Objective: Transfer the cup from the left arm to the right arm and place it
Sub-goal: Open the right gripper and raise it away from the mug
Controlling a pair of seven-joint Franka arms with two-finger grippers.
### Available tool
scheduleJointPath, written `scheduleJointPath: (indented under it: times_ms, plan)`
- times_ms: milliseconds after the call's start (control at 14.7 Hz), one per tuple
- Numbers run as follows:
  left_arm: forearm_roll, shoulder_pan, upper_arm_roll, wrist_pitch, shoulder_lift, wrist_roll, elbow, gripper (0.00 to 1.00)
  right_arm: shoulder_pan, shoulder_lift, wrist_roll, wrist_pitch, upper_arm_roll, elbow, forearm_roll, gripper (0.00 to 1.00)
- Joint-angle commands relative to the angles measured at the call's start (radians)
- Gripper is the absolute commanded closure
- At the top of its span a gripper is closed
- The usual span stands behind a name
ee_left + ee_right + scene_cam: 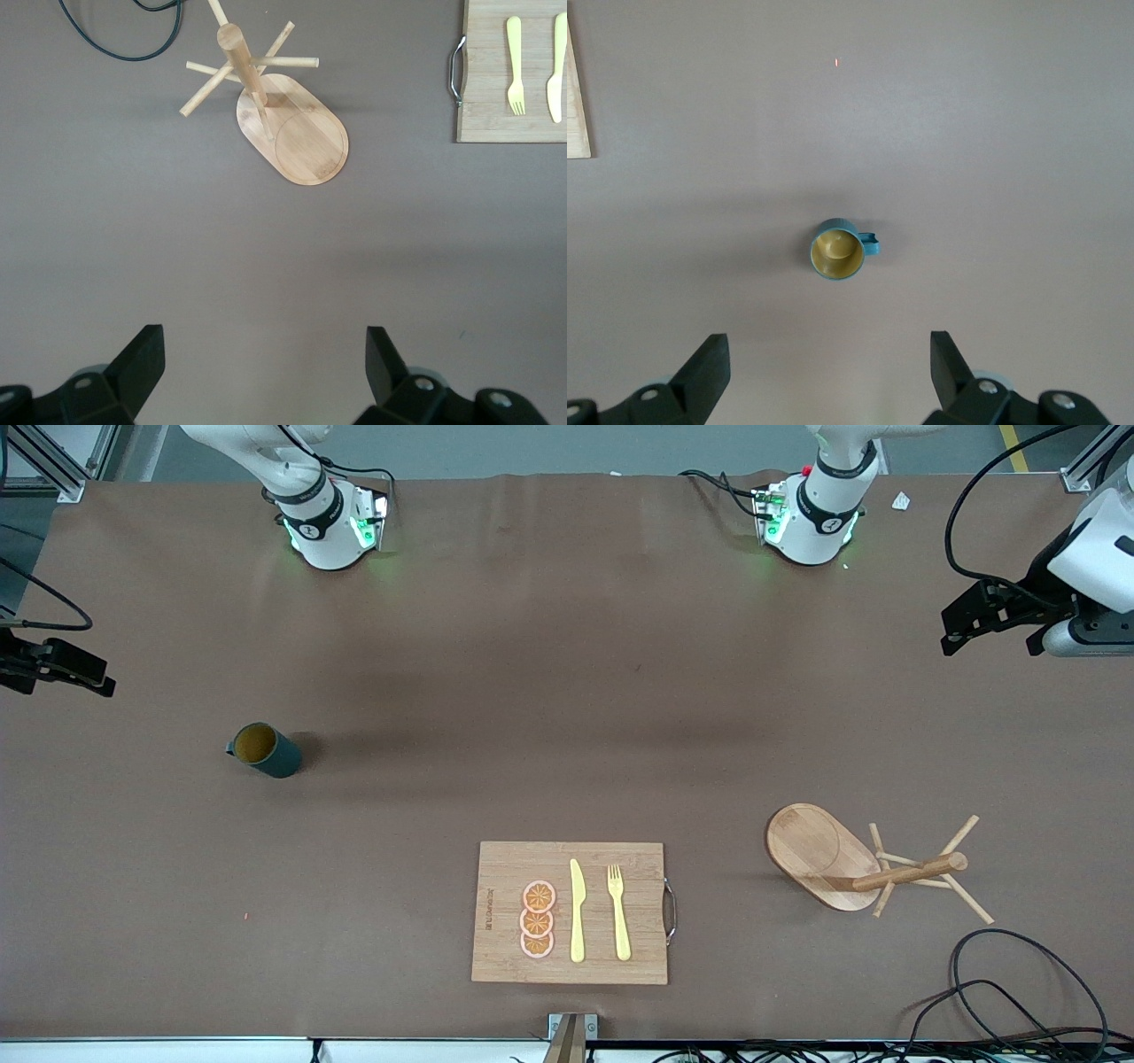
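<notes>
A brown table point(567, 691) fills the front view, with the two arm bases seen along its upper edge. A wooden cutting board point(505, 868) with a metal handle lies near the front camera's edge, about midway along the table; three orange slices point(538, 919), a yellow knife point(577, 912) and a yellow fork point(619, 912) are laid side by side on it. A wooden peg rack point(850, 864) on an oval base stands toward the left arm's end of the table, well apart from the board, and a black cable point(1001, 983) is looped on the table nearer to the front camera than the rack. The cup point(264, 749) is seen upright on the bare table toward the right arm's end, farther from the front camera than the board and well apart from it; its tan inside is shown and its small handle is turned toward that end's edge. Nothing is held by either arm. The left gripper point(266, 363) is held over the left arm's end of the table, its fingers spread wide, with the rack seen below it in the left wrist view. The right gripper point(830, 363) is held over the right arm's end, its fingers likewise spread wide and apart from the cup, which is seen from above in the right wrist view.
</notes>
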Motion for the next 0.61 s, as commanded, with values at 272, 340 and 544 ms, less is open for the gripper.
scheduleJointPath:
  times_ms: [272, 340, 544]
  plan:
    - [0.005, -0.008, -0.002, -0.017, 0.009, -0.001, 0.026, 0.0, -0.025, -0.003, -0.046, -0.017, 0.013, 0.011, -0.005, 0.0]
    - [0.005, -0.008, -0.002, -0.017, 0.009, -0.001, 0.026, 0.0, -0.025, -0.003, -0.047, -0.017, 0.013, 0.013, -0.004, 0.0]
    - [0.005, -0.008, -0.002, -0.017, 0.009, -0.001, 0.026, 0.0, -0.014, -0.002, -0.034, -0.072, 0.016, 0.011, 0.002, 0.0]
